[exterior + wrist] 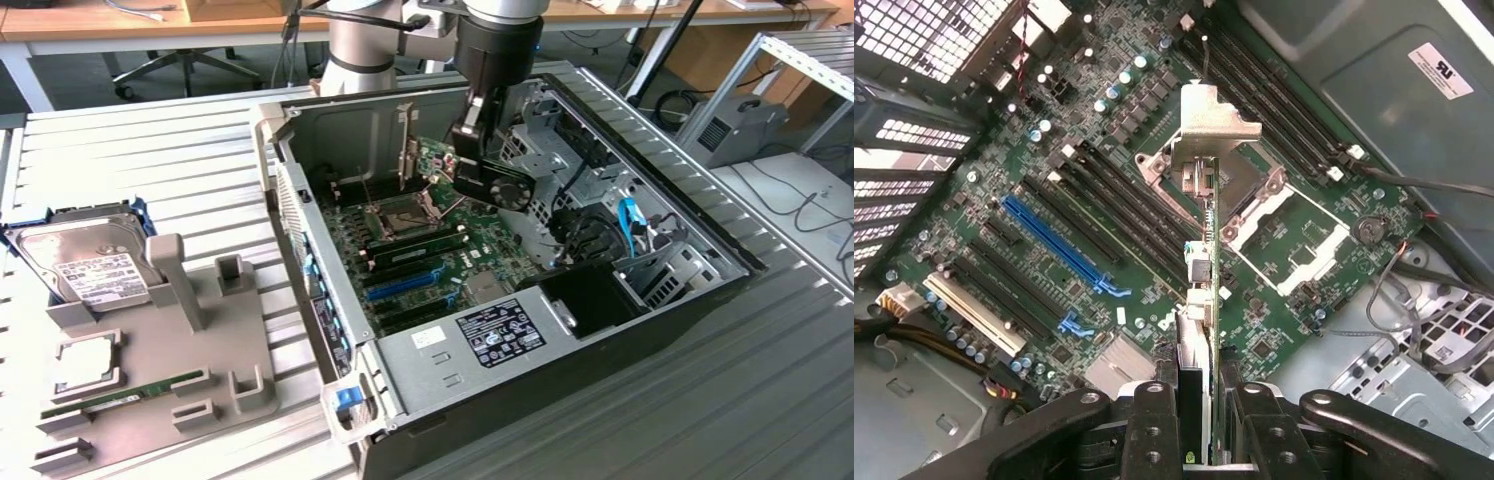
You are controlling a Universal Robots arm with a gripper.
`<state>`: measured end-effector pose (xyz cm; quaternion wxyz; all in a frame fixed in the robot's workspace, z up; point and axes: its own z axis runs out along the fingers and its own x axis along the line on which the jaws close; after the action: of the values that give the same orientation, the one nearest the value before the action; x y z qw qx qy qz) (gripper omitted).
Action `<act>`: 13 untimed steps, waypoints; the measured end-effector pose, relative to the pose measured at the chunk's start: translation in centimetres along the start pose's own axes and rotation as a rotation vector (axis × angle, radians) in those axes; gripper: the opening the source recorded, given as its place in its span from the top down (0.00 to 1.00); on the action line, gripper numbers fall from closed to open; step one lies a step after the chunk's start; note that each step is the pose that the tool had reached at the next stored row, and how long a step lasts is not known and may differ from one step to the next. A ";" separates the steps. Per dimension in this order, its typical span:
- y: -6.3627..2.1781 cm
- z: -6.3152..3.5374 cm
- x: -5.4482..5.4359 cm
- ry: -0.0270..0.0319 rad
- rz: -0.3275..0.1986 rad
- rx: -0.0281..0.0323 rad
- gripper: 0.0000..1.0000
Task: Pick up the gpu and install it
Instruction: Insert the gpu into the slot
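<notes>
The black fingers (1154,425) of the gripper (1204,420) are clamped from both sides on the gpu (1201,290), which is seen edge-on between them in the wrist view. The card points away from the wrist, and its silver metal bracket (1211,125) is at the far end. Below it lies the green motherboard (1104,150), with a long blue slot (1054,240) and black slots on one side and the open processor socket (1264,205) directly under the bracket. The card is not seated in any slot. In the exterior view the gripper (483,175) hangs inside the upper part of the open computer case (441,365), and the round black fan of the gpu (507,187) faces the exterior camera. Outside the case, at the exterior view's left, a grey holder (174,370) rests on the table and carries a silver hard drive (87,270) and a narrow green memory stick (127,392). Behind the case the arm (360,40) rises, and further back stands a wooden desk (134,20).
</notes>
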<state>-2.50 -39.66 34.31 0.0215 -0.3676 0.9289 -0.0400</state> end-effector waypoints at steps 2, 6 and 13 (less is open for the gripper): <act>0.00 0.00 0.0 0.0002 -0.009 0.0010 0.74; 0.00 0.00 0.0 0.0003 -0.019 0.0019 0.74; 0.00 0.01 0.0 0.0005 -0.040 0.0038 0.74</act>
<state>-2.50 -39.66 34.31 0.0212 -0.3860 0.9213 -0.0422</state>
